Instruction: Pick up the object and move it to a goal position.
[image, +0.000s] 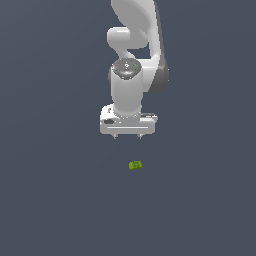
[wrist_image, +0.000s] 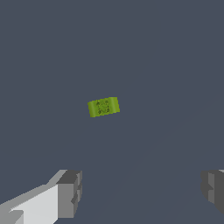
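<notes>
The white gripper (image: 128, 136) hangs up high, pointing down. Its two grey fingers (wrist_image: 69, 194) are spread wide apart, and there is nothing between them. The little yellow-green block (image: 135, 165) lies flat on the dark grey floor (image: 55, 200). In the exterior view it sits below the gripper and a tiny bit to that view's right. They are not touching.

This looks like the start: the arm is getting ready to reach for the block. Next, the gripper needs to line up over the block, go down around it, and squeeze. The block is very small, so aiming well matters.
</notes>
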